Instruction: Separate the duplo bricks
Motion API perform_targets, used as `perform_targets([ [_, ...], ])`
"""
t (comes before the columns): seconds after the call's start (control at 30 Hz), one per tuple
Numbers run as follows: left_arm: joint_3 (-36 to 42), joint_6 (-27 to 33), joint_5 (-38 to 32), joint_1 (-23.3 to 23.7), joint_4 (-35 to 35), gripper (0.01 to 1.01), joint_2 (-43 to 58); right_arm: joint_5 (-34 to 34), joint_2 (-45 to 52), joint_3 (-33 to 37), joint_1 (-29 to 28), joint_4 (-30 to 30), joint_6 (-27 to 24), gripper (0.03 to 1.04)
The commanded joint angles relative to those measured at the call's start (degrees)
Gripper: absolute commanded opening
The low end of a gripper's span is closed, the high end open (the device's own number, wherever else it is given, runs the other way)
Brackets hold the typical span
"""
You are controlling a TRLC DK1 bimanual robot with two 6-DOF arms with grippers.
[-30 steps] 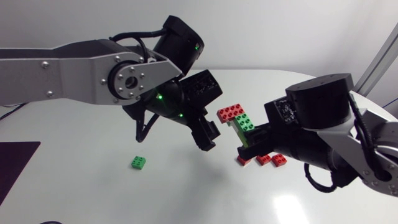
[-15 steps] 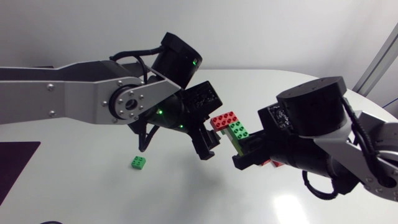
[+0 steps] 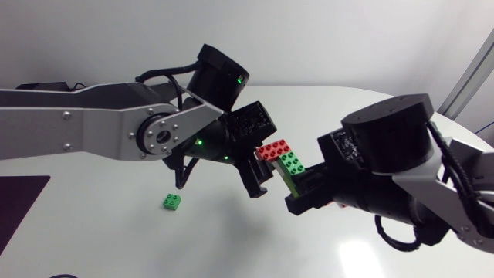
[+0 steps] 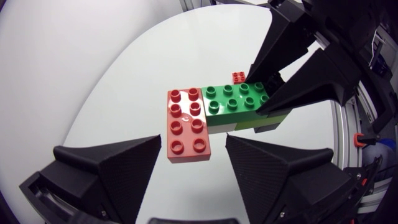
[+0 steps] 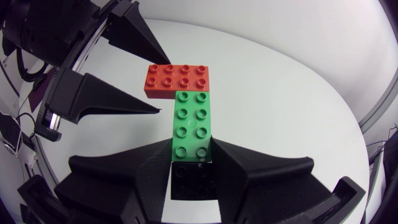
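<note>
My right gripper (image 5: 193,177) is shut on the lower end of a brick stack held above the table. The stack has a green brick (image 5: 191,124) on top of a black brick (image 5: 194,186), and a red brick (image 5: 177,78) is fixed crosswise at its far end. In the left wrist view the red brick (image 4: 186,124) lies between the fingertips of my open left gripper (image 4: 189,165), with gaps on both sides. From above, the left gripper (image 3: 261,168) meets the red brick (image 3: 275,148) and the green brick (image 3: 291,163) from the left, while the right gripper (image 3: 299,189) holds from the right.
A small loose green brick (image 3: 173,202) lies on the white table (image 3: 116,239) under my left arm. A small red brick (image 4: 238,77) rests on the table beyond the stack. A dark mat (image 3: 19,208) sits at the table's left edge.
My right gripper has carried the stack leftward, bringing the red brick between the left gripper's fingers. The left fingers have drawn somewhat closer together.
</note>
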Motion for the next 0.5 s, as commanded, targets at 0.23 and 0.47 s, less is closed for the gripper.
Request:
perform_targets([
  [0.23, -1.46, 1.58, -0.18, 0.89, 1.42, 0.341, 0.36, 0.03, -0.69, 0.86, 1.47, -0.09, 1.8, 0.21],
  [0.47, -2.25, 2.02, 0.87, 1.6, 0.71, 0.315, 0.98, 0.12, -0.86, 0.77, 1.56, 0.26, 1.8, 0.21],
])
